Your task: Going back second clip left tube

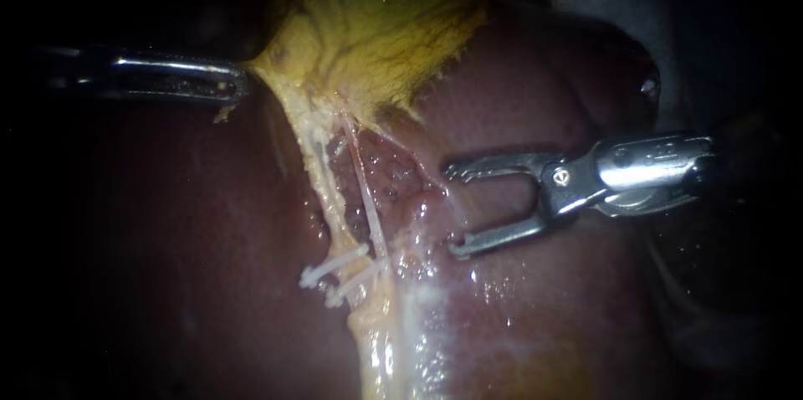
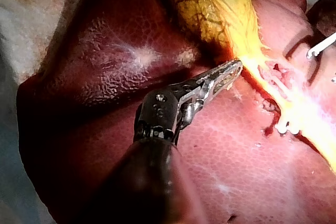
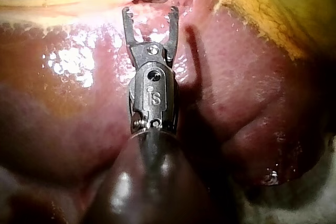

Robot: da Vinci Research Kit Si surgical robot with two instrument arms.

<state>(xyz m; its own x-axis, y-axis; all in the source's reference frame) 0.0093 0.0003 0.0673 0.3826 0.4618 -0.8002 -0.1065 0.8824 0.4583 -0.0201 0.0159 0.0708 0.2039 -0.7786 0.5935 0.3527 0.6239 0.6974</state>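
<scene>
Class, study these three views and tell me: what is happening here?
The left instrument grips the edge of the yellow gallbladder, drawing it to a point over the liver. The right instrument hovers beside the tubes with its jaws open and empty. Two white clips lie across the tubes below the gallbladder.

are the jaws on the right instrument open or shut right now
Open. The slender silver right instrument shows a wide gap between its two jaws, with nothing gripped, over the dark red liver.
</scene>
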